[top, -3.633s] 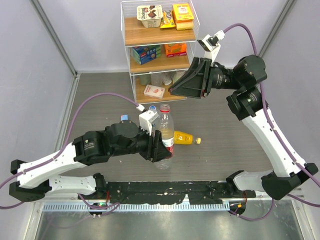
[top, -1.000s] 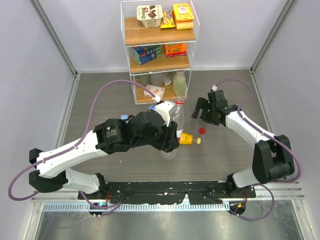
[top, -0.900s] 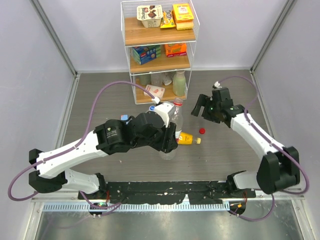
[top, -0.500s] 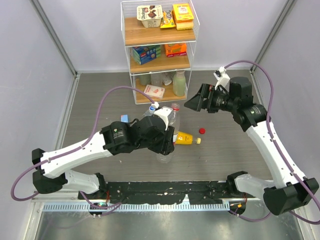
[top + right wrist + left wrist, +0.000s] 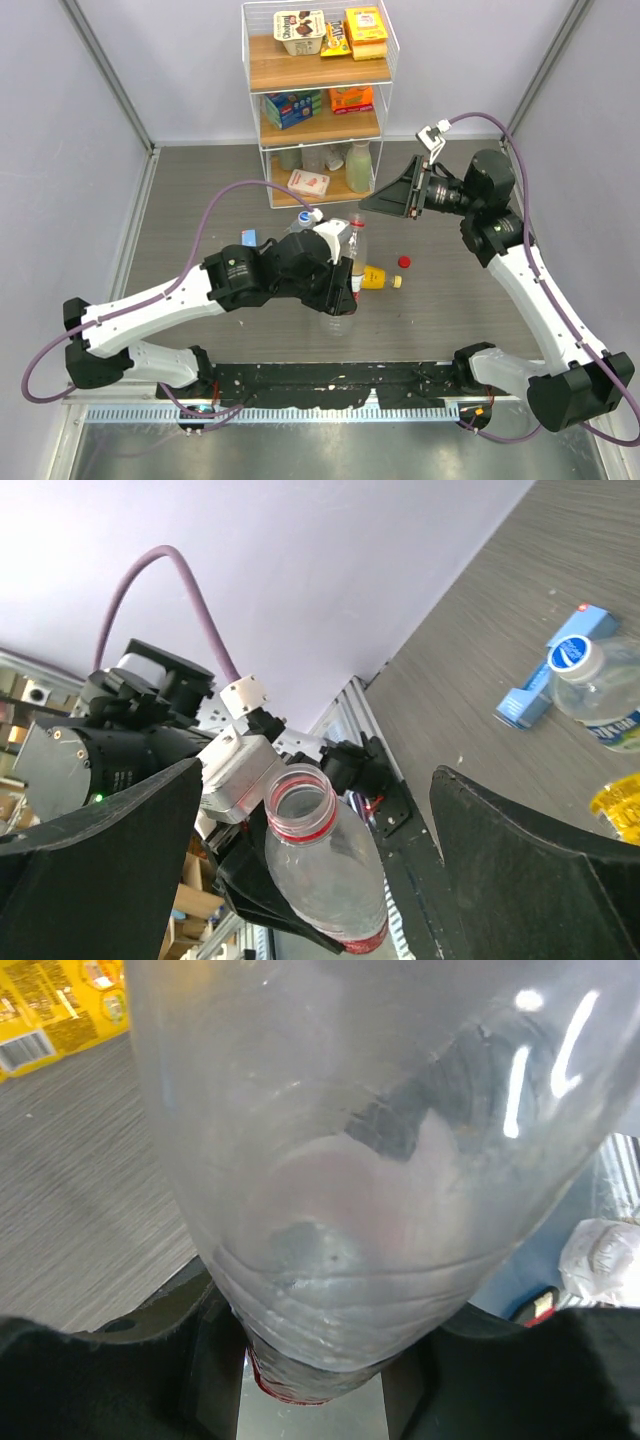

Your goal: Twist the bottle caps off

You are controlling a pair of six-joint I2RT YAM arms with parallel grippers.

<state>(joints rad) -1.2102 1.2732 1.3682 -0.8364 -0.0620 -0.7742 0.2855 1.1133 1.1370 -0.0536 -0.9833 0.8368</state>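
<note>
Uncapped bottle [image 5: 355, 250], grey table [image 5: 450, 300], lilac walls [image 5: 180, 70]

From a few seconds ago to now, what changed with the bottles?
The red cap came off the clear bottle with the red label and now lies on the table. The right gripper was down beside the cap a second ago and has since risen, open, facing the bottle's open mouth. The left gripper kept hold of that bottle. The juice bottle and water bottle did not move.
</note>
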